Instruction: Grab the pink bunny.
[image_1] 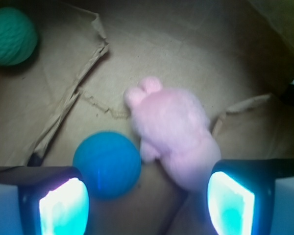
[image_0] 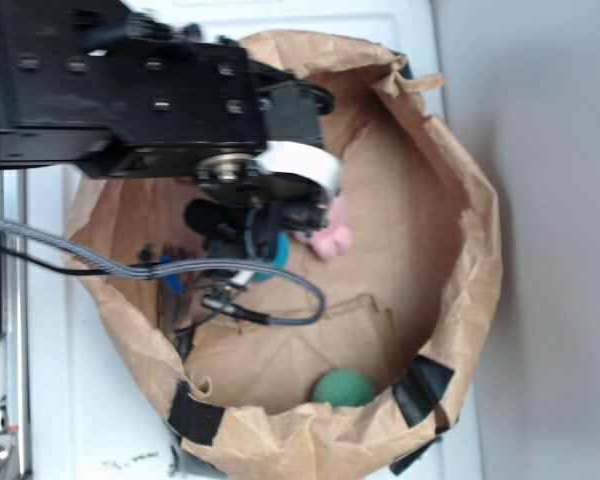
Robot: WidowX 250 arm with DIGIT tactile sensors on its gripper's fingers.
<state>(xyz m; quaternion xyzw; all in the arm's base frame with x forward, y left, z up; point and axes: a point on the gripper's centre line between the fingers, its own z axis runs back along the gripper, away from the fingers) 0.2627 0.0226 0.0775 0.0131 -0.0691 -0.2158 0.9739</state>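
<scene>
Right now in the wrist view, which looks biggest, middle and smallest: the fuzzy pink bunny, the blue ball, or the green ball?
1. Fuzzy pale-pink plush bunny
2. Smooth teal-blue ball
3. Knitted-looking green ball, cut off by the picture's edge and farther from the camera, so its true size is unsure.

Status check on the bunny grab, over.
Gripper open, empty. Pink bunny between the fingers, nearer one. Blue ball beside it, also in the gap.

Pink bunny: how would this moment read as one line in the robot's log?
target: pink bunny on bag floor | gripper: open, above, not touching | blue ball: beside bunny | green ball: apart
</scene>
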